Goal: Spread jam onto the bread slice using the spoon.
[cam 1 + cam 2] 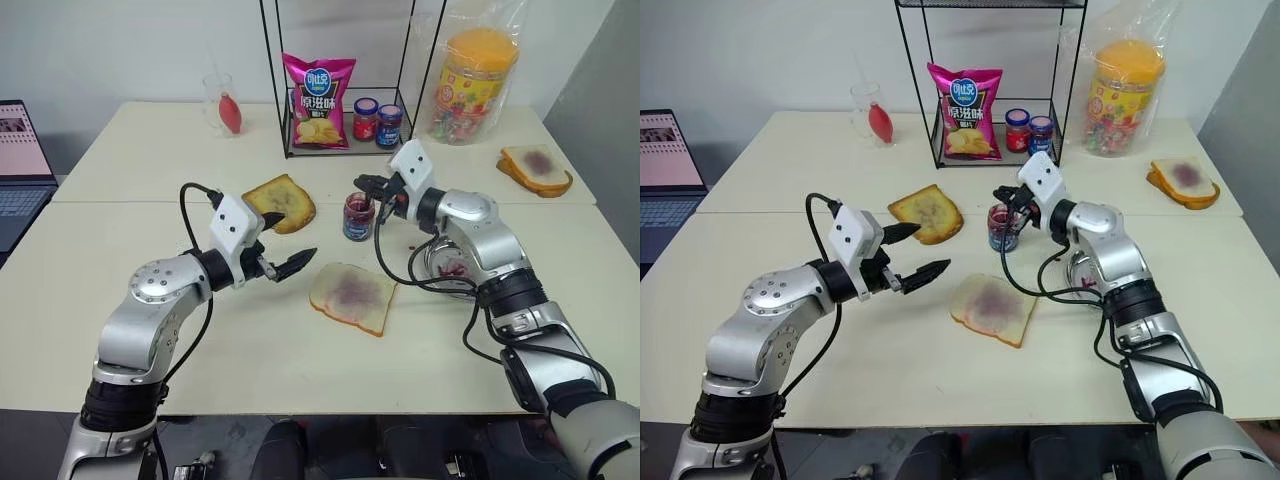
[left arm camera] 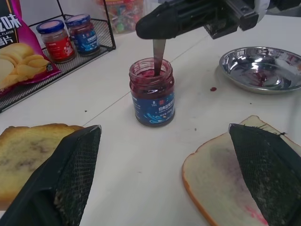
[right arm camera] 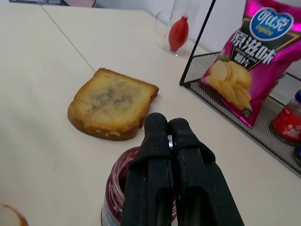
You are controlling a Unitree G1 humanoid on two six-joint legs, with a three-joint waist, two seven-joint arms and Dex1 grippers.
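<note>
Two grippers work over the bench: the right gripper (image 1: 366, 184) is clamped on the spoon (image 2: 158, 52), dipped into the jam (image 1: 358, 217); the left gripper (image 1: 281, 243), fingers apart, hovers at nine o'clock of the bread slice (image 1: 352, 297).

Bare cream tabletop (image 1: 180, 180) lies open on the left side, between the grey laptop (image 1: 20, 165) at the edge and the browner toasted slice (image 1: 282, 203).

The near strip in front of the pale white bread slice (image 1: 352, 297) is also bare.

The centre is crowded: the small clear glass jam jar (image 1: 358, 217) stands between toast and round steel plate (image 2: 263, 68), with the right gripper (image 2: 155, 21) directly over its mouth, fingers clamped on the slim silver spoon (image 2: 158, 52).

Behind, the black wire rack (image 1: 345, 80) with the pink chip bag (image 1: 320, 100) blocks reach.
</note>
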